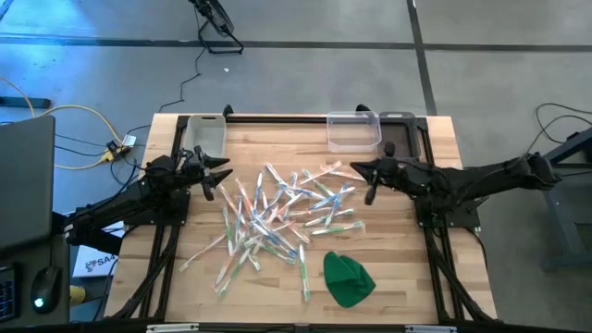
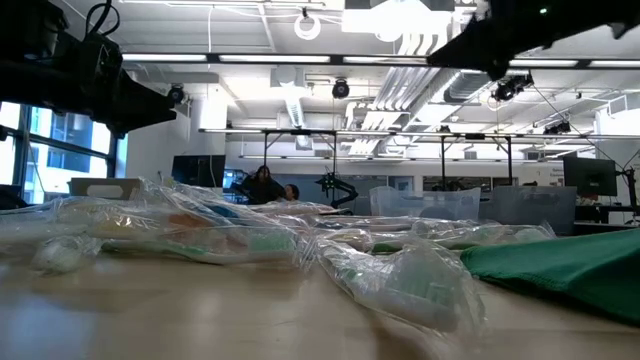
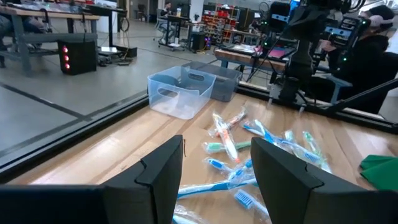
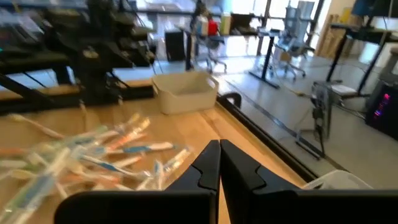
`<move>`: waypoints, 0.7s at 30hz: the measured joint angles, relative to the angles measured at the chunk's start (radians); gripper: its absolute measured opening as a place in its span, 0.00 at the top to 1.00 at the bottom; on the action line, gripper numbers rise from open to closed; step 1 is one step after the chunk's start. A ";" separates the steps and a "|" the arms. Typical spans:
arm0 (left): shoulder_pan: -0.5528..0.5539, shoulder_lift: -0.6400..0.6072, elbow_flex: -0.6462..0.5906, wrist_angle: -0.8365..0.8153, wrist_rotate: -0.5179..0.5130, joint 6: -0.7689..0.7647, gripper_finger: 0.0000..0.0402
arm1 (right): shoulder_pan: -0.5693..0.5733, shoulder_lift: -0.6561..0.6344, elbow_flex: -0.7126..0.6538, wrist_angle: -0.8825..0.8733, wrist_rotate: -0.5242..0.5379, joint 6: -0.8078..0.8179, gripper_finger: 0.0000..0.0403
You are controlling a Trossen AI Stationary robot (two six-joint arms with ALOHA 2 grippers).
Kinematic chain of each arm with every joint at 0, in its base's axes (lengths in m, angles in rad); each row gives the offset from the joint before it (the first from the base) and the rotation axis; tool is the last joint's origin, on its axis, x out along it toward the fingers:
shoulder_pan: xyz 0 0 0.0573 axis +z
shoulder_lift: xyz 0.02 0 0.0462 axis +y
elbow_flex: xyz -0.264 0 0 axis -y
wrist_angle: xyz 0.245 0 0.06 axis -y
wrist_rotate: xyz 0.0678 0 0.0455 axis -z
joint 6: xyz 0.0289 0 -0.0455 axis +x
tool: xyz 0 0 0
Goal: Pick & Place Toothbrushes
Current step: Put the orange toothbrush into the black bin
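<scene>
toothbrushes (image 1: 277, 211) between left end effector (image 1: 215, 173), right end effector (image 1: 368, 178)

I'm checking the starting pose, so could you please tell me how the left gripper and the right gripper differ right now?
The left gripper has its fingers spread apart, while the right gripper has its fingers pressed together. The left gripper sits at the left edge of the toothbrushes; the right gripper sits at their right edge, near the clear bin. Both hold nothing and hover above the table.
</scene>
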 joint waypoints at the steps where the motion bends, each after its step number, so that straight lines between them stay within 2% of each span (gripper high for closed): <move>1: 0.000 0.000 0.000 0.000 0.000 0.000 0.54 | -0.018 0.027 0.019 -0.018 -0.018 0.000 0.99; 11: 0.000 0.000 0.000 0.000 0.001 -0.003 0.54 | -0.224 0.276 0.161 -0.087 -0.328 0.001 0.99; 17: 0.000 0.000 0.000 0.000 0.001 -0.003 0.54 | -0.309 0.391 0.224 -0.104 -0.454 0.002 0.99; 21: 0.000 0.000 0.000 0.000 0.001 -0.003 0.54 | -0.323 0.466 0.296 -0.170 -0.489 -0.006 0.99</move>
